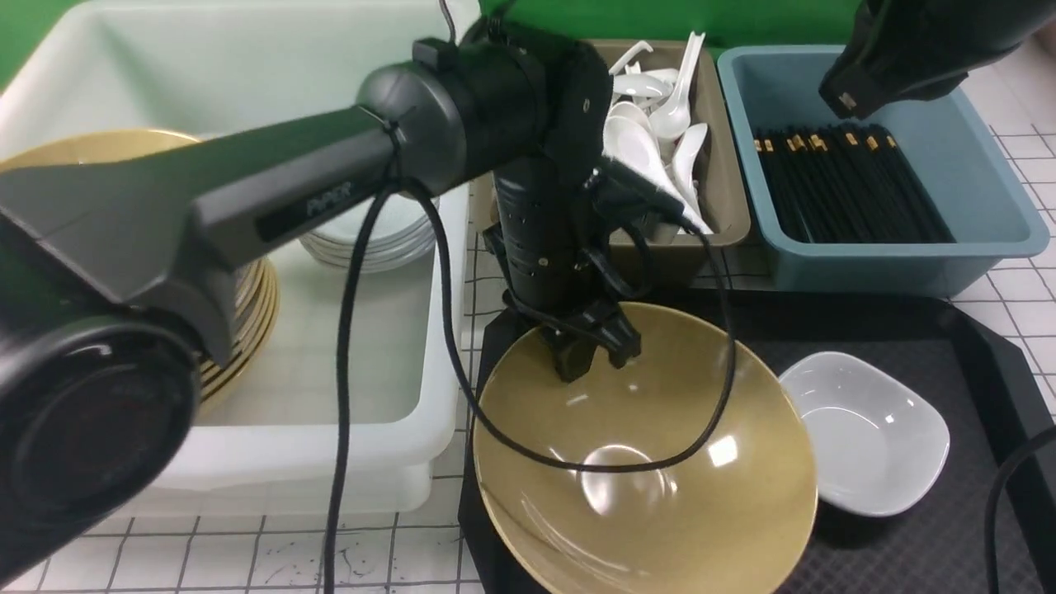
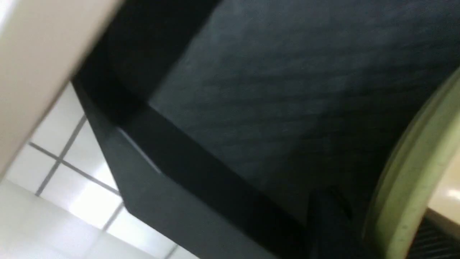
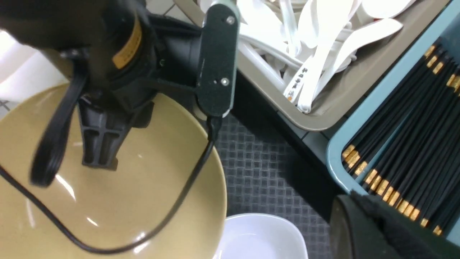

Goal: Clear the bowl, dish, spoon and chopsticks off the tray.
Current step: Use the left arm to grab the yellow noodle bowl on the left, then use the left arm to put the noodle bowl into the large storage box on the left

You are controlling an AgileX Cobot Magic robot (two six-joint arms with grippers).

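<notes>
Two black fingers of the left pincer (image 1: 596,351) pinch the far rim of the bowl (image 1: 643,462) in the front view, one inside and one outside, and the grey arm (image 1: 247,198) behind them reads PIPER. The bowl spreads below and nearer than that pincer, over the tray (image 1: 907,536); the dish (image 1: 866,429) lies on the tray to the pincer's right, just beside the bowl. Left of the pincer stands a white tub (image 1: 247,74). Beyond the pincer is a tan bin (image 1: 722,165) of white spoons (image 1: 652,140), then a blue bin (image 1: 899,247) of black chopsticks (image 1: 850,190) under the right arm (image 1: 924,41). The left wrist view is blurred: a tray corner, with the bowl's rim close by. In the right wrist view the right pincer (image 3: 363,226), pressed together, hangs by the blue bin's corner. One spoon (image 3: 305,82) carries dark printed characters and the left wrist a yellow label (image 3: 125,46), both too small to read.
</notes>
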